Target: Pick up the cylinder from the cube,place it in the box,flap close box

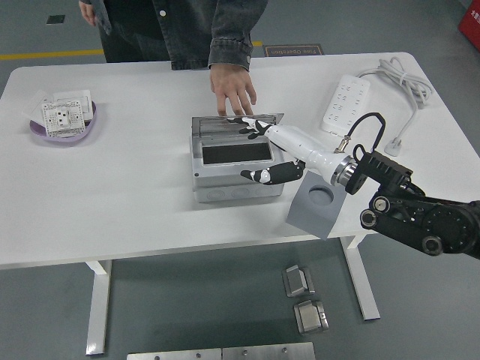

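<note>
The grey box [236, 184] stands mid-table with its clear lid [236, 124] tipped low over its back part; a dark opening [227, 154] shows in its top. My right hand [262, 150] reaches over the box from the right, fingers spread on the lid and thumb at the box's front right edge, holding nothing. The grey cube [319, 202], with an empty round recess in its top, lies just right of the box. No cylinder shows. A person's hand [232, 90] reaches down right behind the box. The left arm is out of view.
A white power strip [350, 101] with its cable [405, 86] lies at the back right. A purple dish [64, 124] with white socket plates stands at the far left. The person stands at the table's far edge.
</note>
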Robot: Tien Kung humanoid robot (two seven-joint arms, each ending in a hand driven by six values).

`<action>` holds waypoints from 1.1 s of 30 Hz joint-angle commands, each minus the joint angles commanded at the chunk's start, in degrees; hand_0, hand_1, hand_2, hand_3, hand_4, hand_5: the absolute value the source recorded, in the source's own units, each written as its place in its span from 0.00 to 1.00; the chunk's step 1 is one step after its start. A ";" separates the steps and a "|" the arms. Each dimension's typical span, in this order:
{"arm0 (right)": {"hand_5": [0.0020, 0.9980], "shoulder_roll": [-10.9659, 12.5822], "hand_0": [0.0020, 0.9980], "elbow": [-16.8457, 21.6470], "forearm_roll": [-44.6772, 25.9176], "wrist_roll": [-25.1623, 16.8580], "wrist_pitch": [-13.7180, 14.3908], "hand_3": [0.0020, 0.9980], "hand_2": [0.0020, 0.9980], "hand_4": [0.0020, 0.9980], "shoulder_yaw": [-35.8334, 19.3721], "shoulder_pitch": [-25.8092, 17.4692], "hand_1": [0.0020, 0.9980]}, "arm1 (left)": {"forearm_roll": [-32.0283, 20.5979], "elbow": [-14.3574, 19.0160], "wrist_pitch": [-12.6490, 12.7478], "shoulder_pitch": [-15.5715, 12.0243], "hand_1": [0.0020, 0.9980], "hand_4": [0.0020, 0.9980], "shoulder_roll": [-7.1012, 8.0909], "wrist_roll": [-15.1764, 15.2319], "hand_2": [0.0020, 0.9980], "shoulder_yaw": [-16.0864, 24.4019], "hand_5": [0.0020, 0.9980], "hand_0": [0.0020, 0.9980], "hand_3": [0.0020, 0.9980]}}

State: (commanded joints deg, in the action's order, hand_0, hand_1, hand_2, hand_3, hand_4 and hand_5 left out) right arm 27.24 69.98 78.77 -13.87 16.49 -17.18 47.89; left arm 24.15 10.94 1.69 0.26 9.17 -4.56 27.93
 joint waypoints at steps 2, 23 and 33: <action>0.41 0.41 0.87 0.51 0.86 0.30 -0.11 1.00 0.87 0.76 -0.92 0.69 0.80 | 0.20 0.01 -0.01 -0.02 0.66 0.55 0.00 -0.08 0.55 0.16 0.23 0.64 0.58; 0.44 -9.97 0.79 -19.82 -8.72 -3.32 -2.47 0.99 0.85 0.76 4.50 8.63 0.74 | 1.93 0.26 -0.38 0.63 0.66 0.55 -0.27 -0.68 0.55 0.80 0.23 0.64 0.58; 0.46 -2.65 0.80 -11.35 -4.51 -1.13 -1.25 0.99 0.85 0.75 4.21 4.27 0.74 | 0.03 0.13 -0.35 0.57 0.66 0.55 -0.09 -0.10 0.55 -0.60 0.23 0.64 0.58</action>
State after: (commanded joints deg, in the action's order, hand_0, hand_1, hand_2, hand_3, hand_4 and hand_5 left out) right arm 24.59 58.63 74.25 -15.00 15.25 -12.97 52.16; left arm 24.18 11.07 1.34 0.83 9.07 -4.66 27.33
